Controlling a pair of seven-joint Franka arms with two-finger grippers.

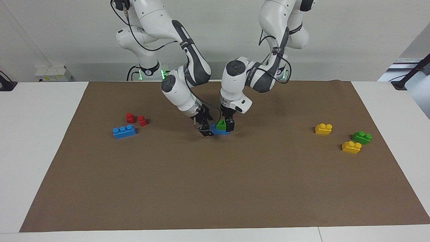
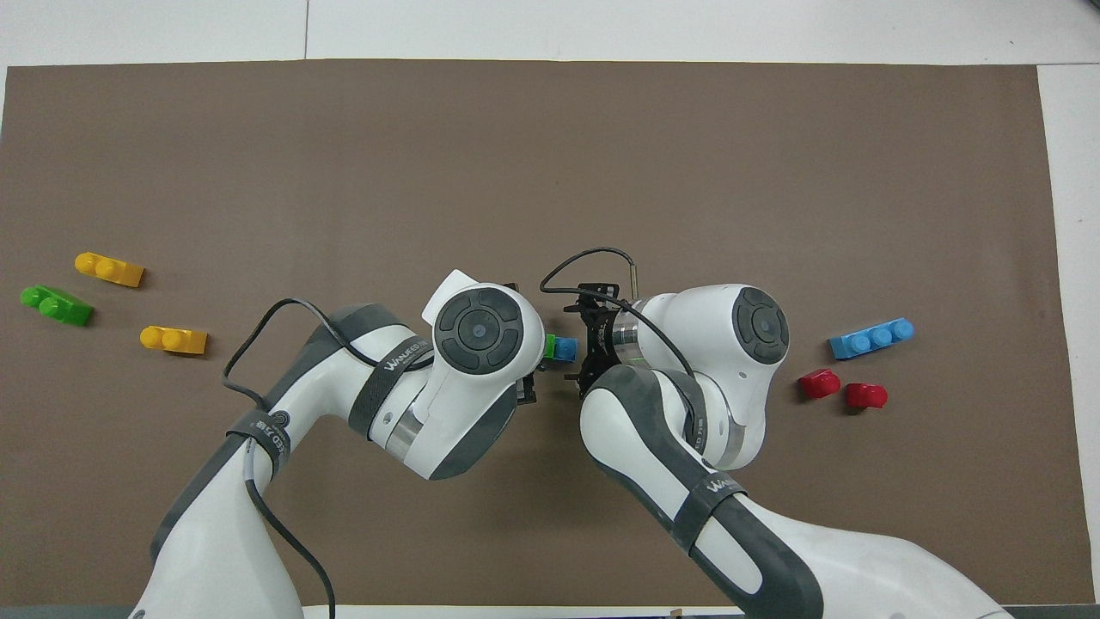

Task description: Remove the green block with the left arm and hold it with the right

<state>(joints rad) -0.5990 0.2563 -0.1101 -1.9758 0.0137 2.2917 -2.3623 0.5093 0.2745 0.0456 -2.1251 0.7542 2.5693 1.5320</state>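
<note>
The green block (image 1: pixel 220 126) sits on top of a blue brick (image 1: pixel 220 132) in the middle of the brown mat. My left gripper (image 1: pixel 225 125) comes straight down on it, one finger on each side, open at the green block. My right gripper (image 1: pixel 206 131) leans in at a slant from the right arm's end and is open at that end of the blue brick, which rests on the mat. In the overhead view the left wrist hides most of the stack. Only a sliver of the green block (image 2: pixel 548 345) and the blue brick (image 2: pixel 565 348) shows beside the right gripper (image 2: pixel 586 346).
A blue three-stud brick (image 1: pixel 124 131) and two small red pieces (image 1: pixel 130 117) (image 1: pixel 142 120) lie toward the right arm's end. Two yellow bricks (image 1: pixel 323 129) (image 1: pixel 351 147) and a second green brick (image 1: pixel 361 137) lie toward the left arm's end.
</note>
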